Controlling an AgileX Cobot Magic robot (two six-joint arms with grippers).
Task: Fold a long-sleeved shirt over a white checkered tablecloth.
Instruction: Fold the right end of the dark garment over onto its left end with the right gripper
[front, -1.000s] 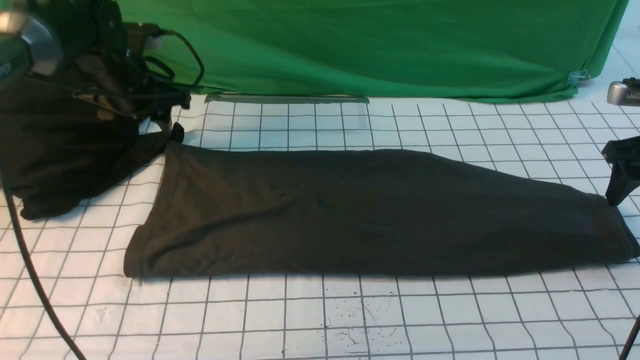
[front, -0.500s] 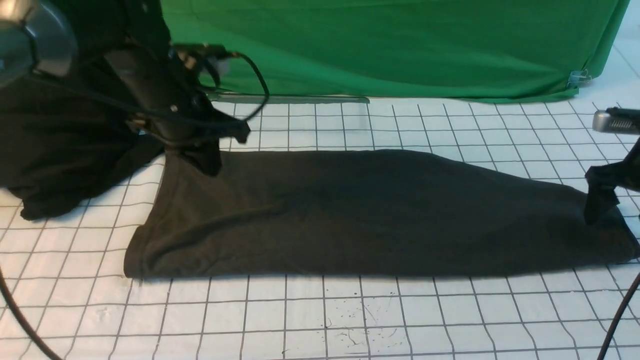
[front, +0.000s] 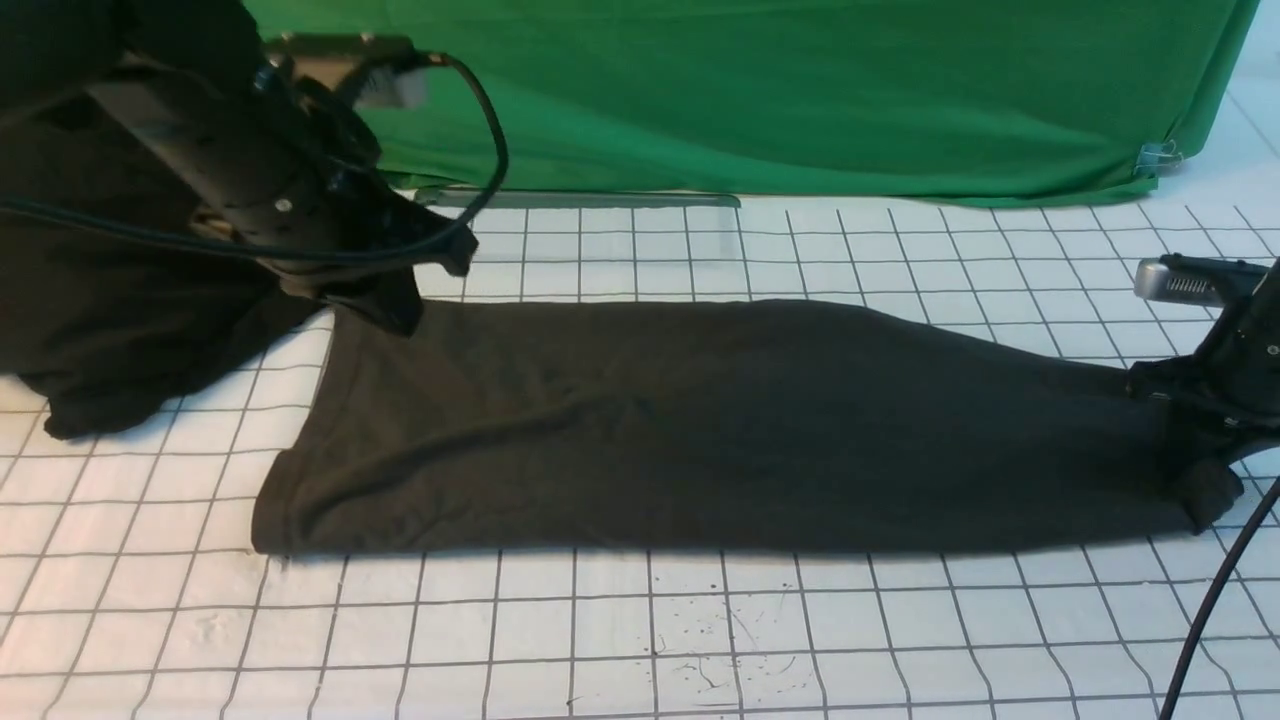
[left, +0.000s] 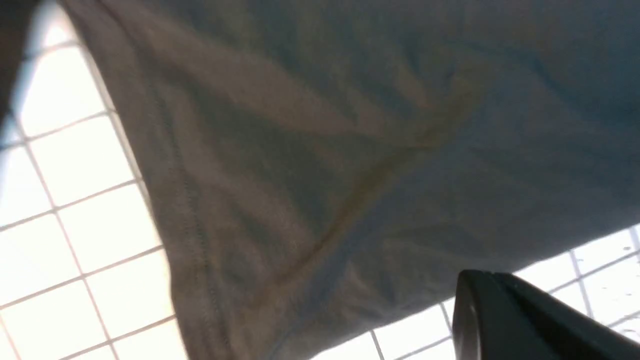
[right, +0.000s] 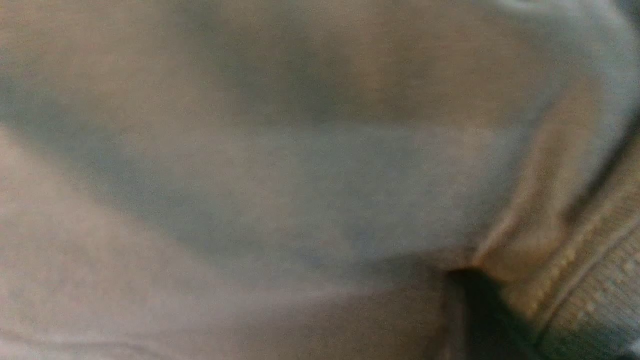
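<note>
The white checkered tablecloth (front: 760, 630) covered the whole working surface, its thin grey lines running to the near edge and out to both sides. A plain green cloth (front: 800, 90) hung along the far edge. The long-sleeved shirt (front: 700, 430) lay across the middle of the tablecloth as one long dark band, folded lengthwise, its wider end toward the left side and its narrower end toward the right side; no print or label showed. A blacker, shapeless heap of cloth (front: 120, 330) sat at the far left corner, touching the shirt's far left corner.

The left gripper (front: 395, 300) stood over that far left corner of the shirt, jaws closed on a pinch of the fabric, which rose slightly off the tablecloth; in the left wrist view the shirt's stitched hem (left: 195, 230) ran close under the camera beside one dark finger (left: 525, 320). The right gripper (front: 1205, 440) met the shirt's narrow right end, where the cloth bunched into a small lump; whether its jaws were closed on the fabric I could not tell. The right wrist view showed only blurred cloth and a ribbed edge (right: 590, 280).
</note>
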